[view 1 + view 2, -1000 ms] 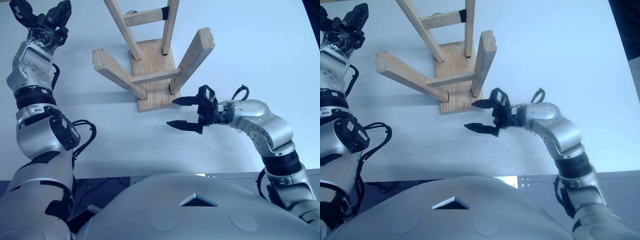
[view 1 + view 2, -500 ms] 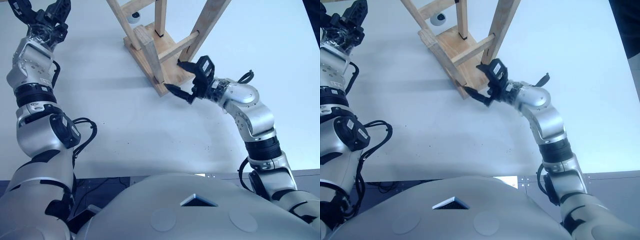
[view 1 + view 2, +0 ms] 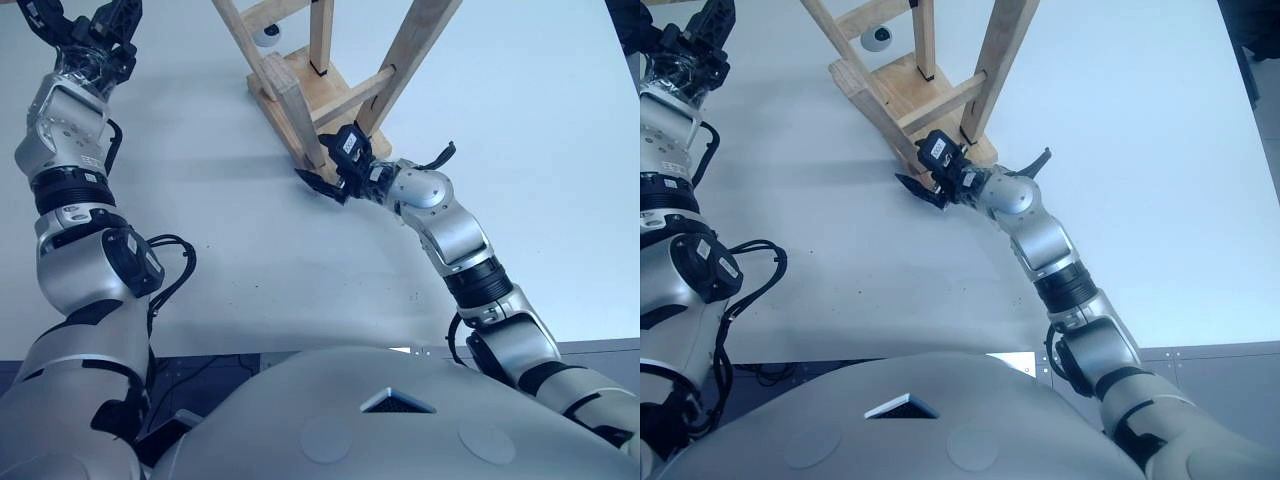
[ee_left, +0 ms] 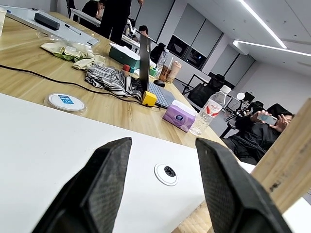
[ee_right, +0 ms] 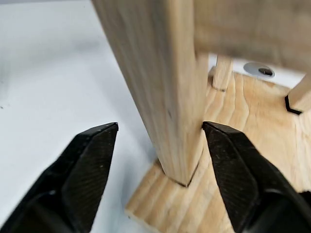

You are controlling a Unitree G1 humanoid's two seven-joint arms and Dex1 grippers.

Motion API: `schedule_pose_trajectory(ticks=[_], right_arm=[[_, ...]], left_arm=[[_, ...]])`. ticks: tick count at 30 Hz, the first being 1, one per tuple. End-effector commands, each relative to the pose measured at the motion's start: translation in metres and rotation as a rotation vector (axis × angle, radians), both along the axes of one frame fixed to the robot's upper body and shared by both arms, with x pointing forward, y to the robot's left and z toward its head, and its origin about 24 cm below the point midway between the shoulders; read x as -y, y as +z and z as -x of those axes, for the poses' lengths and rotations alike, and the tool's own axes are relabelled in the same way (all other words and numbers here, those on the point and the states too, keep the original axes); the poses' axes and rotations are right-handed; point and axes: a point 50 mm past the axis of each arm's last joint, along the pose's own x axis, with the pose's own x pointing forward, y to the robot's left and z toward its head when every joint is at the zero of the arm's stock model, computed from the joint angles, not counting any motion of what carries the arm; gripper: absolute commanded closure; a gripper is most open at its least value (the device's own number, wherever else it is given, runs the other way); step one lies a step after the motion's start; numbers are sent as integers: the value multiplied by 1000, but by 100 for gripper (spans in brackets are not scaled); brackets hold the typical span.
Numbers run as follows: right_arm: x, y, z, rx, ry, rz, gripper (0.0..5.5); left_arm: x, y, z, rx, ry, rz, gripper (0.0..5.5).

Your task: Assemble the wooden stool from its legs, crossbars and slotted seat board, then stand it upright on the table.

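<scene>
Right gripper sits low over the white table, fingers spread wide either side of the nearest leg of the pale wooden stool, right at its slot in the flat wooden seat board. Stool's upside down, board flat on the table. Left gripper hangs open too, far left, well apart.

A long wooden table stands behind the white table. On it sit a laptop, a water bottle, a purple box and a striped cloth. Past it are black chairs and grey walls. Long lights shine above it.
</scene>
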Motion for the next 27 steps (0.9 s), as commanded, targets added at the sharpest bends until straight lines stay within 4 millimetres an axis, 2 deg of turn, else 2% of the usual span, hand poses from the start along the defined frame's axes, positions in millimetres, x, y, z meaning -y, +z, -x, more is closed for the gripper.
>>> schedule_pose_trajectory(ticks=[1, 3, 5, 9, 11, 14, 16, 18, 24, 27], right_arm=[[-4, 2, -2, 38, 11, -1, 295], [-3, 1, -5, 56, -6, 9, 321], [-1, -1, -8, 78, -24, 13, 358], [7, -8, -15, 98, -87, -2, 407], [13, -11, -17, 89, -121, -27, 423], [31, -17, -10, 47, -51, -43, 438], [47, -19, -1, 29, 20, -47, 442], [66, -21, 10, 3, 120, -60, 446], [124, -27, 40, -100, 339, 33, 446], [137, -30, 50, -140, 397, 82, 446]], left_arm=[[-1, -4, 3, -11, 8, 13, 312], [-2, -7, 4, -22, 20, 17, 312], [-4, -17, 7, -118, 26, 23, 312], [-8, -44, 16, -292, 46, -138, 312], [-8, -42, 16, -223, 46, -169, 312], [-3, -49, 25, -157, -11, -247, 312], [4, -51, 37, -66, -111, -248, 312], [13, -58, 53, -30, -272, -336, 312], [33, -82, 127, 15, -911, -578, 312], [42, -82, 139, 44, -1057, -628, 280]])
